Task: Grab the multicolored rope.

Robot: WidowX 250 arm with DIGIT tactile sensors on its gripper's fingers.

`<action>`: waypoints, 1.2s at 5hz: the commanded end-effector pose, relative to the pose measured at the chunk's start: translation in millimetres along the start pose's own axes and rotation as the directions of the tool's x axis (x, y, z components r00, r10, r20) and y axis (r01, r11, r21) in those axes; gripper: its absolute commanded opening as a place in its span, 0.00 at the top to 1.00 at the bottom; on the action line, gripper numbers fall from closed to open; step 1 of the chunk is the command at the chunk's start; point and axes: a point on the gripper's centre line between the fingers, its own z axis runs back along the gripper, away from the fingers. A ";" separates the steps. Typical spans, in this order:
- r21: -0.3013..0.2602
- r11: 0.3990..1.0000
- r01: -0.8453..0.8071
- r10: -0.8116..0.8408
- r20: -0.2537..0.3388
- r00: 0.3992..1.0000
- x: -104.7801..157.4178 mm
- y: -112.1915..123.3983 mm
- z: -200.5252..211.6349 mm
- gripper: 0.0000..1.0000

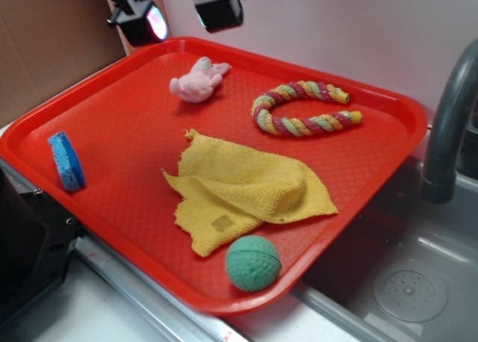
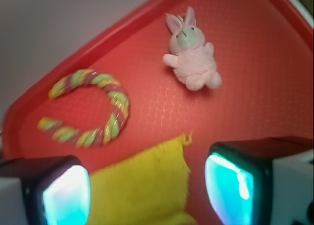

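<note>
One multicolored rope (image 2: 95, 109) on tray (image 2: 255, 53), apart from raised pincer (image 2: 147, 193); fingers spread, holding nothing.

A big red tray (image 1: 112, 110) holds a pink bunny toy (image 1: 197, 81), the multicolored rope (image 1: 299, 109), a yellow cloth (image 1: 243, 189), a green ball (image 1: 253, 263) and a blue sponge (image 1: 66, 160). The tool (image 1: 183, 10) hangs above the tray's far edge, well apart from the rope.

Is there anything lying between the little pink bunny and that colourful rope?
No. In both views only bare red tray separates the pink bunny from the multicolored rope; the yellow cloth lies off that line.
</note>
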 end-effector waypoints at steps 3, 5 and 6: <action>0.237 0.969 0.067 -0.042 -0.107 0.993 22.4 -27.1 -93.0 0.00; 0.270 0.958 0.101 -0.062 -0.151 0.987 11.1 -13.3 -104.1 1.00; 0.262 0.959 0.109 -0.073 -0.147 0.987 13.4 -13.3 -105.5 1.00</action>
